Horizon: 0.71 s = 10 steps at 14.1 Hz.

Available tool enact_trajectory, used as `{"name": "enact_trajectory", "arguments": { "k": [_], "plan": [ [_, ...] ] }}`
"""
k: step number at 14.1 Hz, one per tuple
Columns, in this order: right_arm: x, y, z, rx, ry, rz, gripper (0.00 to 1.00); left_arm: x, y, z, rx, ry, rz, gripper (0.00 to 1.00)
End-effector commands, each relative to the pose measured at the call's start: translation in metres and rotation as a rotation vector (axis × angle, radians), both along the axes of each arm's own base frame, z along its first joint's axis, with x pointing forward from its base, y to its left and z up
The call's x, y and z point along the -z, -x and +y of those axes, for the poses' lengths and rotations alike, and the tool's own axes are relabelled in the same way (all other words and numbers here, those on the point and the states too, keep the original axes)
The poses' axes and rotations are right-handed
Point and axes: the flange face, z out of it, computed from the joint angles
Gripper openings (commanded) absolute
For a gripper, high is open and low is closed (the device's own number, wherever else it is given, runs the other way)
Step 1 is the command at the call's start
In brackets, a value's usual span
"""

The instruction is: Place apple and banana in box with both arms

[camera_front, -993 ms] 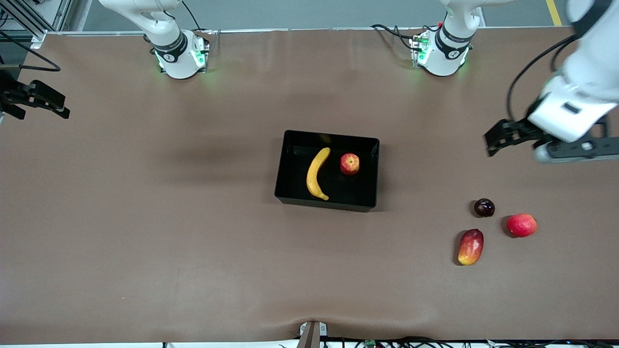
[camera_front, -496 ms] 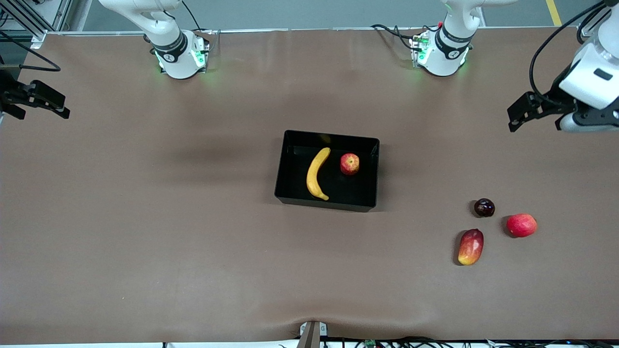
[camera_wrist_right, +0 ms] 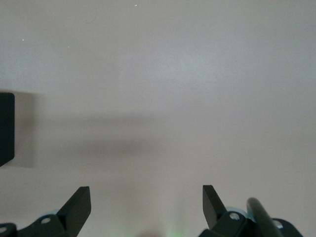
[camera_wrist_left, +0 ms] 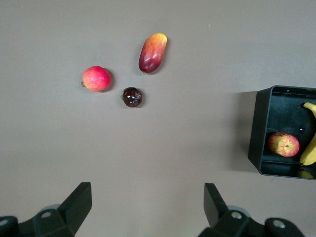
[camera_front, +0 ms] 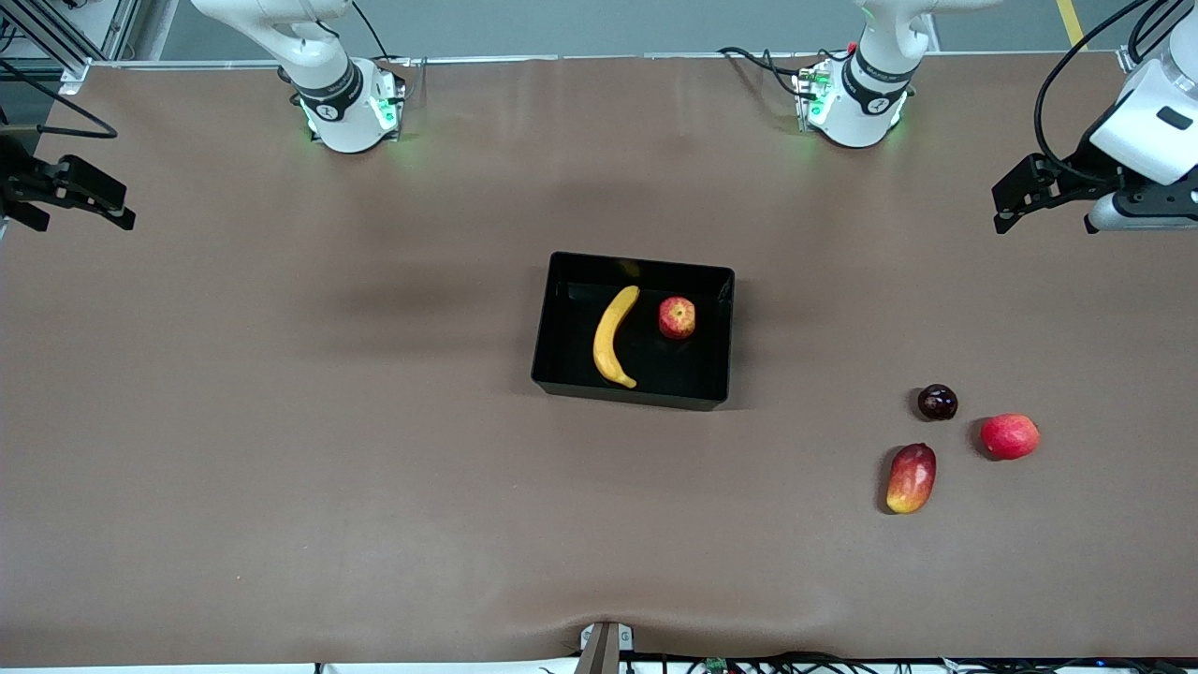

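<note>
The black box (camera_front: 629,397) stands at the middle of the table. The yellow banana (camera_front: 613,337) and the speckled red apple (camera_front: 677,317) lie in it side by side, the apple toward the left arm's end. The left wrist view also shows the box (camera_wrist_left: 254,129), the apple (camera_wrist_left: 284,144) and part of the banana (camera_wrist_left: 310,148). My left gripper (camera_front: 1011,198) is open and empty, up over the left arm's end of the table; in its wrist view (camera_wrist_left: 148,202) bare table lies below. My right gripper (camera_front: 108,201) is open and empty at the right arm's end (camera_wrist_right: 147,202), waiting.
Three loose fruits lie toward the left arm's end, nearer the front camera than the box: a dark round fruit (camera_front: 937,402), a smooth pinkish-red fruit (camera_front: 1009,436) and an oblong red-and-yellow fruit (camera_front: 911,478). A corner of the box (camera_wrist_right: 6,128) shows in the right wrist view.
My left gripper has moved up and away from the box toward the left arm's end of the table. The right arm, the box and the fruits have not moved.
</note>
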Motion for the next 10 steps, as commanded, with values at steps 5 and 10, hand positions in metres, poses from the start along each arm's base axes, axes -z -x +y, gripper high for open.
{"name": "enact_trajectory", "arguments": {
  "k": [5,10],
  "plan": [
    [-0.0002,0.0019,-0.0022,-0.008,-0.017,0.001,1.0,-0.0003,-0.0011,-0.0018,0.021,0.021,0.006,1.0],
    [-0.0003,0.0018,-0.0031,-0.006,-0.015,0.0,1.0,0.003,-0.0045,0.0071,-0.009,0.022,0.012,1.0]
  ]
}}
